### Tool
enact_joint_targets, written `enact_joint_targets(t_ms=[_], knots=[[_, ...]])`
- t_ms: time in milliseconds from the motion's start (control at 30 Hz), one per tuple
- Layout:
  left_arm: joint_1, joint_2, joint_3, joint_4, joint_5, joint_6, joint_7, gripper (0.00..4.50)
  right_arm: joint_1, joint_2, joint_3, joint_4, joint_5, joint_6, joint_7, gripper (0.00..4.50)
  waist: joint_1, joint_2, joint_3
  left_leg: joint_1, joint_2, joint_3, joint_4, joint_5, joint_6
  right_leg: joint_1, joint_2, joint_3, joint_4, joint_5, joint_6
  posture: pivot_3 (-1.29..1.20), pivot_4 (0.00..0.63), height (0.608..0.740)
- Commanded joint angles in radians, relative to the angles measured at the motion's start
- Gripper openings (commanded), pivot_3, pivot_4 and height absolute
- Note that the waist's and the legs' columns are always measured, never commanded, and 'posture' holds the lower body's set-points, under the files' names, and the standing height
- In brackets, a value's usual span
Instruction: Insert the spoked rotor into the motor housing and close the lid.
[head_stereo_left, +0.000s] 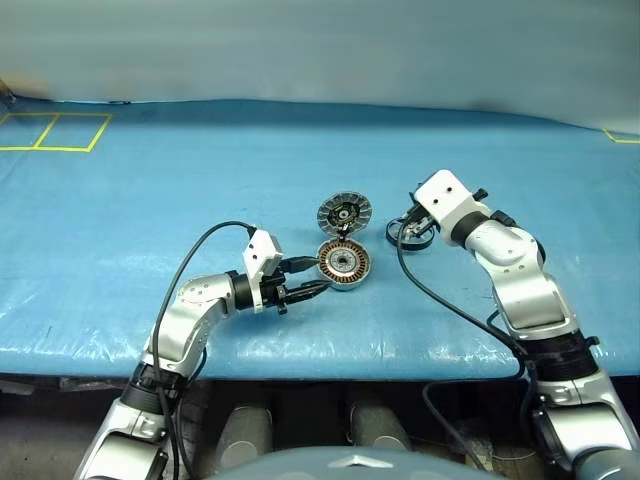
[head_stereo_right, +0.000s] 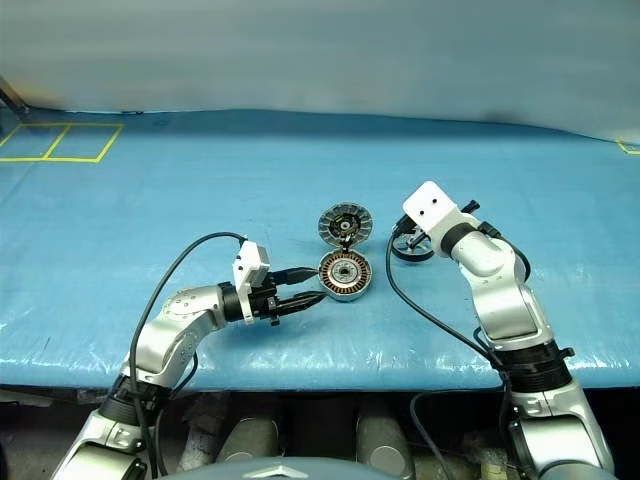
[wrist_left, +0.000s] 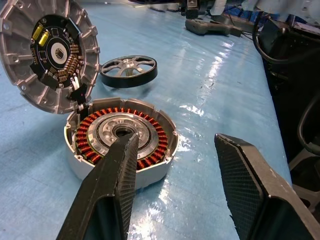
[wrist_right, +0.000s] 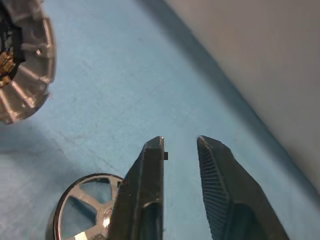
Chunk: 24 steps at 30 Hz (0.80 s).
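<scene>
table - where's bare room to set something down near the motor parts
Bare blue table stretches behind the lid and out to the robot's left. Crowded at centre: left gripper at the motor housing, lid hinged behind it, spoked rotor under the right gripper.

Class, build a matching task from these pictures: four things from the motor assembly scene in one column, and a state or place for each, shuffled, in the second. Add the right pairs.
1. spoked rotor
2. motor housing
3. lid
4. left gripper

A. swung open, circuit board showing
B. lying on the blue table, outside the housing
C. open, one finger over the windings
D. ring of copper windings inside, no rotor in it

Pairs: 1-B, 2-D, 3-A, 4-C
</scene>
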Motion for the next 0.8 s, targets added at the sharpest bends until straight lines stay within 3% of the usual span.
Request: enact_joint_targets(t_ms=[33,167,467,800], knots=[[-0.004,-0.015,-0.008,-0.065,-0.019,0.002,0.007,2.6,-0.058,-0.04,0.019,0.037,0.017,-0.021,0.114,2.3,0.001,0.0,0.0,0.0,0.0,0.0,0.0,0.0,0.0,0.0,0.0,0.0,0.0,0.0,0.0,0.0,0.15,0.74],[-0.005,-0.025,-0.021,-0.077,-0.013,0.007,0.011,2.6,-0.104,-0.083,0.042,0.087,0.031,-0.004,0.231,3.59,0.002,0.0,0.001,-0.001,0.0,0.0,0.0,0.0,0.0,0.0,-0.001,0.0,-0.001,0.0,0.0,0.0,0.15,0.74],[-0.005,-0.013,-0.089,-0.083,0.118,-0.083,0.06,2.6,-0.187,-0.081,0.049,0.28,0.016,0.012,0.279,3.59,0.002,0.0,0.001,0.0,0.0,0.0,0.001,0.0,0.0,0.0,0.0,0.0,0.0,0.0,0.0,0.0,0.15,0.74],[-0.017,-0.006,-0.078,-0.064,0.132,-0.145,0.061,2.6,-0.173,-0.066,0.065,0.352,0.017,0.045,0.298,3.59,0.002,0.0,0.001,0.0,0.0,0.0,0.001,0.0,0.0,0.0,-0.001,0.0,0.0,0.0,0.0,0.0,0.15,0.74]])
